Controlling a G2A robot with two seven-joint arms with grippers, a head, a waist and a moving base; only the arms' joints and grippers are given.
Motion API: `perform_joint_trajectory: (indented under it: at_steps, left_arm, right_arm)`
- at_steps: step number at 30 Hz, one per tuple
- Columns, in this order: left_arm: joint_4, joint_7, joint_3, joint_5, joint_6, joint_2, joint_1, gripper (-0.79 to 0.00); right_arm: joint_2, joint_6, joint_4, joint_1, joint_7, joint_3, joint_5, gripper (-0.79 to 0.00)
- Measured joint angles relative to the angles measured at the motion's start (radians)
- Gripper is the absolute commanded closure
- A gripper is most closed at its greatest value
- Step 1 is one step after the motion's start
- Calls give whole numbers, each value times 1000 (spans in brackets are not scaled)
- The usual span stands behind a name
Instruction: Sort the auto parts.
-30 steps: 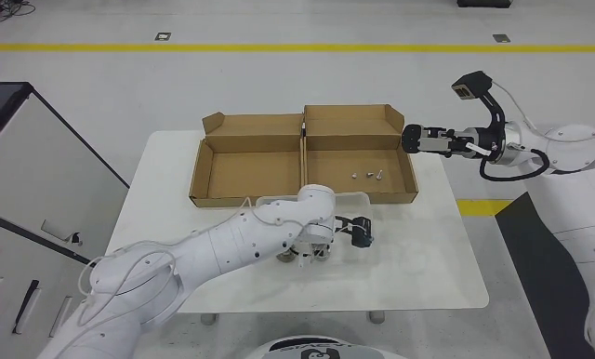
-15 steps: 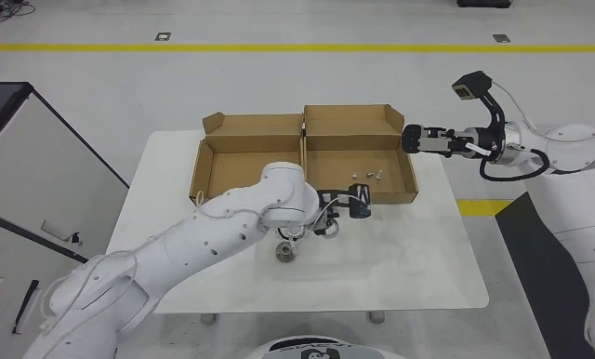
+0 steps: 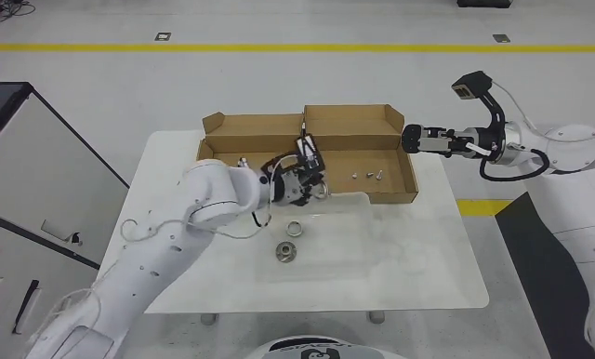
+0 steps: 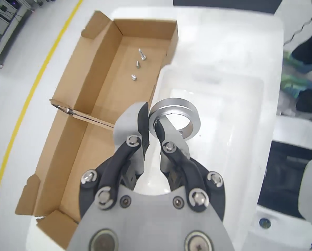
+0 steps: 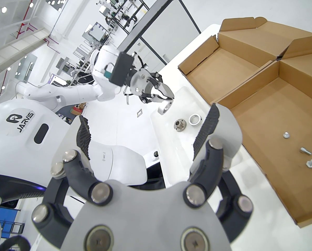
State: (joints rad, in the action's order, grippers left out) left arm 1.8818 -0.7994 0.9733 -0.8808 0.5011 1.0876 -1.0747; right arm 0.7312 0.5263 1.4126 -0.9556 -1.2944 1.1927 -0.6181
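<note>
Step in hand: carrying a metal ring (image 4: 174,102) to the cardboard box (image 3: 358,126); judged, not confirmed.
Left end effector (image 4: 151,121): clamped on the ring's wall, one finger inside the bore and one outside.
Ring location: held in the air at centre frame in the top view, over the box's near wall beside the divider.
Box contents: three bolts (image 3: 367,174) in the right compartment; left compartment bare.
Advice: clear the near wall and centre over the left compartment. Lower close to the floor before releasing, since a thin-wall pinch may let the ring swing or roll.
Left arm pose: runs from lower left to centre frame, elbow bent.
Right end effector (image 5: 146,129): fingers spread, empty, at the box's right end wall.
Remaining: a second ring (image 3: 295,229) and a flanged hub (image 3: 284,253) in the clear tray (image 3: 372,247).
</note>
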Motion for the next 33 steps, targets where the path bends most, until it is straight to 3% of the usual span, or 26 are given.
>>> perform_joint_trajectory:
  at_steps: [8,14,26,33]
  left_arm:
    - [34,317,224,187,30,-23,-136,0]
    - [46,513,317,326,111,-26,-196,0]
    - [94,816,393,394,312,-16,-252,0]
    - [96,829,397,389,317,-16,-251,0]
  right_arm:
    - [0,0,0,0,0,0,0,-785]
    - [0,0,0,0,0,0,0,-785]
    - [0,0,0,0,0,0,0,-785]
    - [0,0,0,0,0,0,0,-785]
